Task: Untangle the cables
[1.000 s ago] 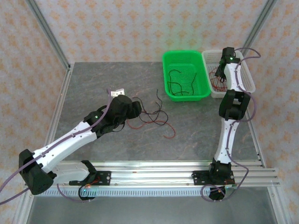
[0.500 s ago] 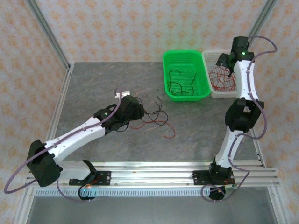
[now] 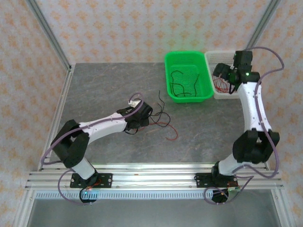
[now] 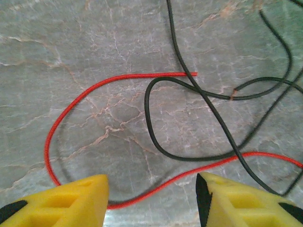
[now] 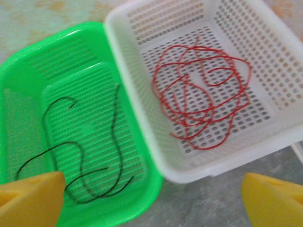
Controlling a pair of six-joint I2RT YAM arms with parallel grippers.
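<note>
Between the yellow fingers of the left end effector (image 4: 151, 201), low in the left wrist view, a loop of red cable (image 4: 71, 106) runs across bare stone. The jaws stand partly apart with nothing pinched, seemingly lined up to take that strand where it lies free of the black cable (image 4: 150, 123), which crosses it toward the upper right. The right end effector (image 5: 151, 189) hangs wide open and empty above the two baskets, placed, I judge, for dropping sorted strands into them. Sorting by colour explains the layout: red strands (image 5: 203, 94) coil in the white basket (image 5: 265, 42) at the right of that view, and black strands (image 5: 80, 165) lie in the green basket (image 5: 47, 45) at the left, the two baskets touching side by side. In the top view the unsorted tangle (image 3: 161, 124) sits mid-frame, just below and left of the baskets at the upper right. The counter (image 3: 104, 90) is grey veined stone, framed by aluminium posts (image 3: 47, 33) and a rail (image 3: 151, 172) along the bottom, with patterned wallpaper (image 3: 142, 28) behind.
</note>
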